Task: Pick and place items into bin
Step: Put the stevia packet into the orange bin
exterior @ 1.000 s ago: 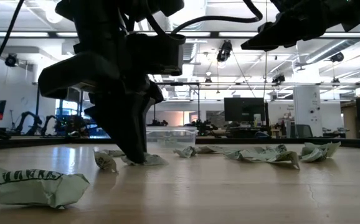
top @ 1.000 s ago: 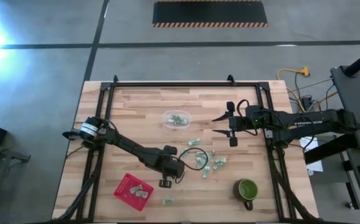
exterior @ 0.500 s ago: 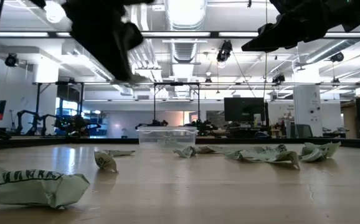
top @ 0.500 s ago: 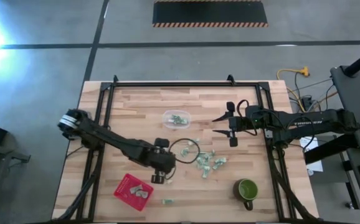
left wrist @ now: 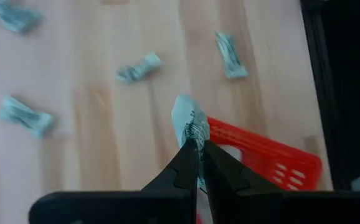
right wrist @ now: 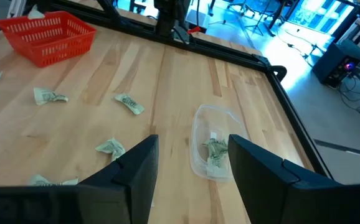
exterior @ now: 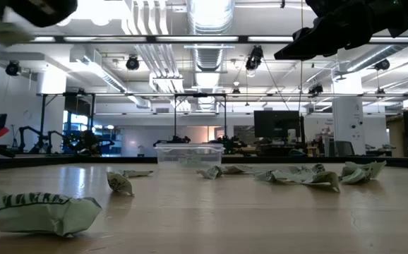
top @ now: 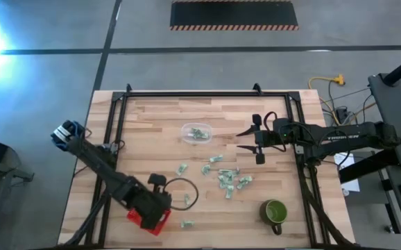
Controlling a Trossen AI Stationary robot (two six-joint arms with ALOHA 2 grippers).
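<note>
Several small pale green-and-white wrapped pieces (top: 225, 177) lie scattered on the middle of the wooden table, and one (top: 186, 223) lies near the near edge. A red basket (top: 143, 221) stands at the near left. My left gripper (top: 160, 208) hangs over the basket, shut on one piece (left wrist: 189, 121); the red basket's rim (left wrist: 264, 155) shows just beyond its fingers. My right gripper (top: 256, 144) hovers open, high over the table's right part, touching nothing. In the right wrist view its gap (right wrist: 189, 174) frames a clear tub (right wrist: 212, 149). My left gripper pinches one wrapped piece between its two fingertips (left wrist: 191, 152). The piece's free end (left wrist: 185, 112) sticks out past the tips. It is lifted clear of the table, next to the red basket's rim.
A clear plastic tub (top: 197, 133) with a few pieces inside sits toward the far middle. A green mug (top: 275, 211) stands near the near right corner. A black frame (top: 117, 104) borders the table. In the low view one piece (exterior: 38, 212) lies close by.
My left gripper rose from the table's middle, where its tips stood on a piece, and swung toward the near-left edge until it was over the red basket, carrying the piece lifted clear. My right arm kept still.
</note>
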